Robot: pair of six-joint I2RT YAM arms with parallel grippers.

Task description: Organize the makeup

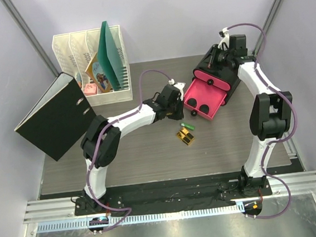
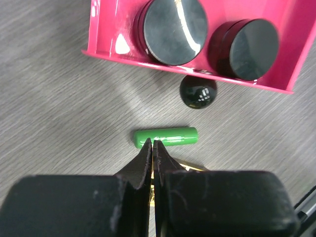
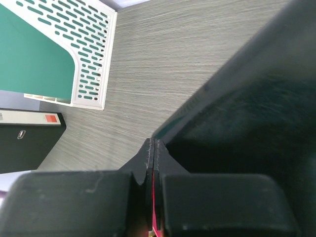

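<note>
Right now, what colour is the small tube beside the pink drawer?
Green; the small tube shows best in the left wrist view.

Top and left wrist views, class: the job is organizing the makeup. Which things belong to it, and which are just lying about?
Belong to the job: green tube, two black round jars, gold-and-black cases.
Just lying about: black binder, white file rack, green folder.

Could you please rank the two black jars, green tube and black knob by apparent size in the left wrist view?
1. left black jar
2. right black jar, though nearness may explain that
3. green tube and black knob, about alike
</note>
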